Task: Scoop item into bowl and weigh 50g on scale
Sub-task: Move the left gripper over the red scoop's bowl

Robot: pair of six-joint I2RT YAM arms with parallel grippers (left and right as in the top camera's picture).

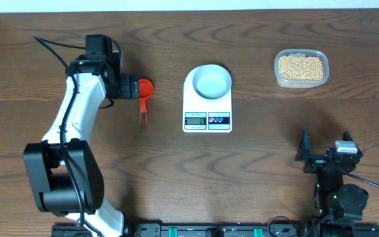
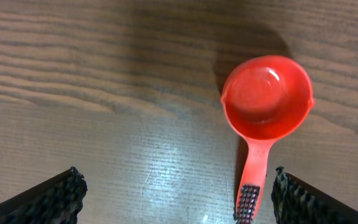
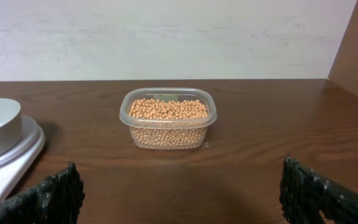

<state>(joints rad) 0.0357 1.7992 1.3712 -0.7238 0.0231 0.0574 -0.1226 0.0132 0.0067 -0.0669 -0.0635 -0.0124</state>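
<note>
Beans in clear tub near far right corner of tabletop. Bowl sitting on scale, mid-tabletop. Left hand spread wide beside cup of red scoop, toward left edge. Right hand spread wide, near front edge.

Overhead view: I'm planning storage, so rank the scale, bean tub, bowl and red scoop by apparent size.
1. scale
2. bean tub
3. bowl
4. red scoop, longer than the bowl is wide but far slimmer, so smallest in area
</note>
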